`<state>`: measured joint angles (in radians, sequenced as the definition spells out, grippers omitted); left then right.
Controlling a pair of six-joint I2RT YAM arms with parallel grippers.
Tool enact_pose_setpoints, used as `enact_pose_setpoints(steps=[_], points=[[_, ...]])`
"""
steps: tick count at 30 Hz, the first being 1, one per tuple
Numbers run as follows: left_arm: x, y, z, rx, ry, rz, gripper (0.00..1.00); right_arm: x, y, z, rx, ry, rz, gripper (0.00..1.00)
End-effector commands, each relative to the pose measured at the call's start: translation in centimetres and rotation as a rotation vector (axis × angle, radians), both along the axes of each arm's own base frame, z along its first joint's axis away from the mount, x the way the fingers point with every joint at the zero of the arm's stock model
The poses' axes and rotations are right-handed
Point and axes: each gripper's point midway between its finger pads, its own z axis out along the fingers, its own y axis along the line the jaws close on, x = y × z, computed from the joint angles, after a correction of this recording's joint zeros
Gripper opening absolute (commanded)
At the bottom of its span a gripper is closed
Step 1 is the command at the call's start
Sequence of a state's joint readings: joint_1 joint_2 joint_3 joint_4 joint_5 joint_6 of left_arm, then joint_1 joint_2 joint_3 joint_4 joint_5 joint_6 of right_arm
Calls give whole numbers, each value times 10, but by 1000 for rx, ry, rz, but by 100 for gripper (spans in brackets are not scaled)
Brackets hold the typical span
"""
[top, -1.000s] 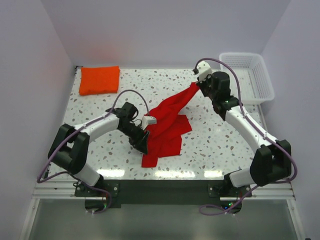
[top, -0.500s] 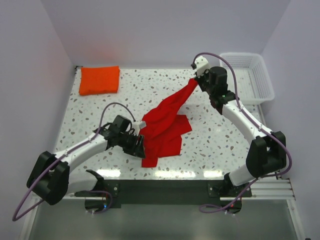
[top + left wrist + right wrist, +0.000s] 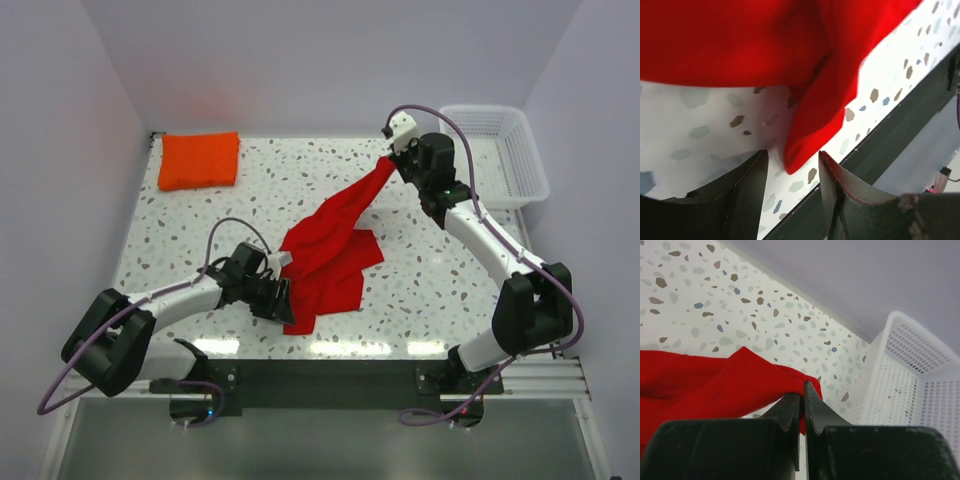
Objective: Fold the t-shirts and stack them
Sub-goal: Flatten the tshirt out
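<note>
From where I stand, the left arm crouches low and reaches inward, the left gripper (image 3: 283, 299) with its fingers (image 3: 751, 186) parted, while the right arm stretches far forward, the right gripper (image 3: 392, 160) pinched tight on the red t-shirt (image 3: 330, 250).

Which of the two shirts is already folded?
The orange shirt at the far left corner: a neat flat rectangle. The red shirt lies rumpled mid-table, one end pinched up by the right gripper.
</note>
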<state>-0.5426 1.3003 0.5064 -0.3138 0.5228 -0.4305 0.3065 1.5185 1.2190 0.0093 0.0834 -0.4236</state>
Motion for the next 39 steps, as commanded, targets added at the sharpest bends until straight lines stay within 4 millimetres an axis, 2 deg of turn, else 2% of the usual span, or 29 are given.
enact_pose_setpoints(steps=[1,6,10,11,13,14,15,16,17,18,19,20,21,22,23,24,25,26,27,28,29,30,31,33,34,35,36,38,39], points=[[7,-19,3,-80,-53,-9,50,5,0,43,41,-124,7,0],[8,-22,-13,-91,-87,-19,47,3,-1,42,50,-122,3,0],[17,-26,-15,-93,-149,-31,37,-3,-3,38,47,-115,2,0],[19,-26,-15,-90,-157,-33,22,-4,-5,38,45,-115,-1,0],[24,-29,-2,-95,-178,-46,0,-10,-7,40,44,-116,-2,0],[23,-28,4,-94,-183,-75,0,-11,-8,41,40,-116,-3,0],[19,-26,17,-102,-179,-101,0,-14,-11,45,37,-122,-8,0],[26,-34,41,-150,-214,-135,0,-16,-13,47,35,-121,-9,0],[35,-28,55,-158,-246,-130,0,-17,-15,49,33,-120,-13,0],[46,-24,83,-212,-312,-100,0,-20,-19,47,27,-102,-18,0],[57,-26,118,-278,-366,-101,0,-23,-21,57,29,-111,-19,0],[71,-16,139,-261,-469,-114,0,-26,-23,60,22,-103,-18,0],[78,-12,153,-236,-514,-135,0,-31,-23,58,8,-76,-4,0],[87,-8,184,-204,-571,-147,0,-35,-23,72,8,-98,9,0],[97,3,196,-154,-631,-157,0,-39,-23,77,0,-100,19,0],[98,13,197,-106,-596,-149,0,-44,-24,77,-18,-81,39,0],[114,20,227,-77,-692,-155,0,-47,-23,89,-19,-94,51,0],[129,39,232,-32,-728,-151,0,-54,-26,98,-23,-99,51,0],[134,50,239,-8,-740,-139,0,-64,-23,92,-49,-54,96,0],[147,63,258,38,-801,-101,0,-72,-18,102,-55,-59,143,0],[158,82,264,87,-836,-86,0,-80,-19,111,-57,-68,152,0],[161,91,270,120,-856,-85,0,-89,-21,108,-70,-36,159,0],[172,104,290,187,-926,-59,0,-94,-23,123,-74,-57,156,0],[186,129,312,268,-1012,-32,0,-106,-30,143,-79,-90,140,0],[192,142,333,313,-1070,3,0,-111,-33,160,-76,-127,130,0],[196,147,341,337,-1098,6,0,-115,-36,171,-74,-151,118,0],[201,150,357,354,-1151,20,0,-117,-38,189,-68,-190,108,0],[210,157,371,393,-1197,44,0,-116,-42,206,-56,-228,80,0],[216,162,389,420,-1246,71,0,-110,-42,221,-48,-259,69,0]])
